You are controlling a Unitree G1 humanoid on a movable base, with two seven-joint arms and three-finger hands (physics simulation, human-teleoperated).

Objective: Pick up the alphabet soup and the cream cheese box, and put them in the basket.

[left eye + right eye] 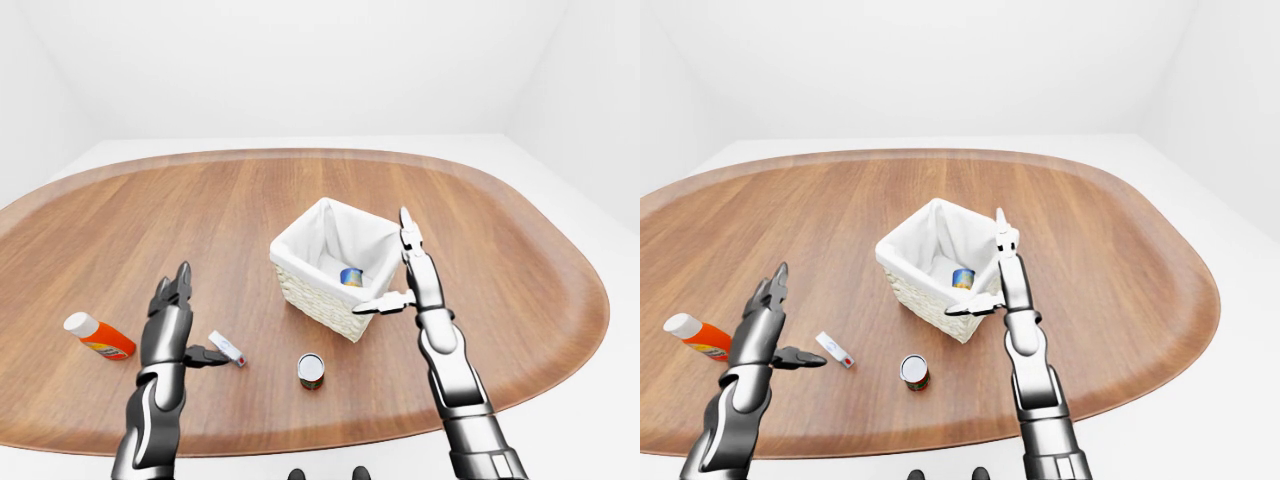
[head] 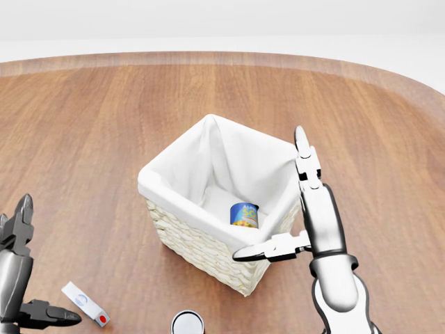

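I see the alphabet soup (image 2: 244,215) lying inside the basket (image 2: 201,240), which sits near the middle of the desk (image 1: 200,210). My right hand (image 2: 292,233) hovers by the basket's right corner, fingers spread wide and holding nothing. My left hand (image 1: 172,325) is spread wide too, near the desk's lower-left edge, just beside the cream cheese box (image 2: 85,303), which lies flat on the wood. A small can (image 1: 311,369) stands below the basket, and an orange bottle (image 1: 97,337) lies toward the left edge.
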